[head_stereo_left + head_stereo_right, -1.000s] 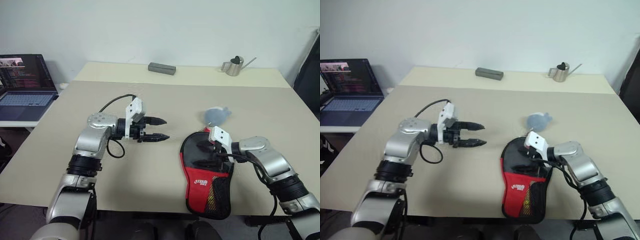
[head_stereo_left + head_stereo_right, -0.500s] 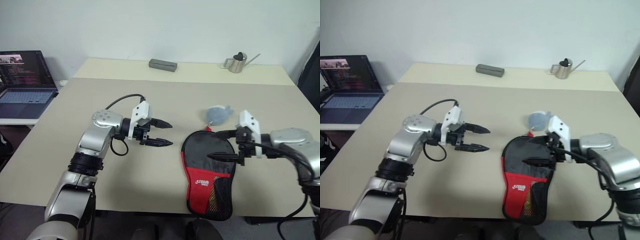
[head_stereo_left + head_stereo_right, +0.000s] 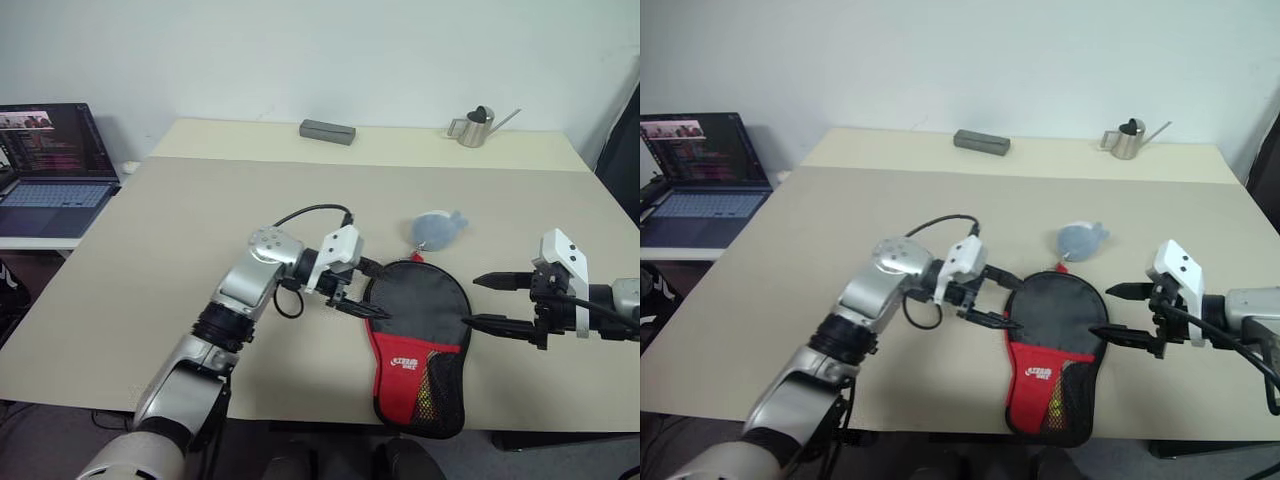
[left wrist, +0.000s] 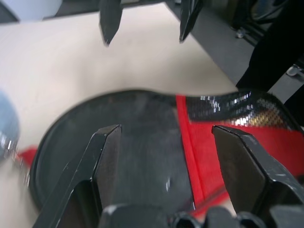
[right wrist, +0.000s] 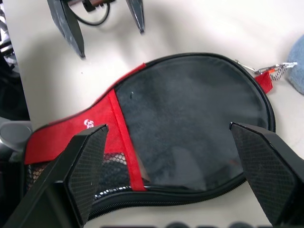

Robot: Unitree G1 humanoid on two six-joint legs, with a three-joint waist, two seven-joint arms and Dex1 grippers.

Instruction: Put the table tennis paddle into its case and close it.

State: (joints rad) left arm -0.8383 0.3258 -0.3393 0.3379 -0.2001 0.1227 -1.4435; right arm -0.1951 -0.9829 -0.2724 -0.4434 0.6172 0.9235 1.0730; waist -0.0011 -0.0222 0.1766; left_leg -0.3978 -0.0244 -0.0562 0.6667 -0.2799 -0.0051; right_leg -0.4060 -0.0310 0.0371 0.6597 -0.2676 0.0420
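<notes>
The case [image 3: 415,340] lies flat on the tan table [image 3: 180,250] near the front edge, its round black end toward the far wall and its red lower part with white logo and mesh pocket toward the front edge. It looks zipped shut along the rim, though the seam is too fine to be sure. The table tennis paddle is not to be made out anywhere around the case. The left gripper [image 3: 362,288] sits at the case's left rim, fingers spread apart and holding nothing; from the left wrist view its two black fingers [image 4: 102,161] straddle the black and red fabric from above, and whether the lower tip touches the rim cannot be told. The right gripper [image 3: 487,302] hangs just off the case's right rim, jaws wide open and empty, tips pointing at the case without touching it. A small grey-blue soft lump [image 3: 434,229] lies just beyond the case's round end, joined to it by a short clip and red tab [image 5: 264,76]. Well beyond the case, at the table's far edge, sit a grey block [image 3: 326,132] and a small metal watering can [image 3: 470,128]. A laptop [image 3: 50,160] stands open on a lower surface far left of the case.
</notes>
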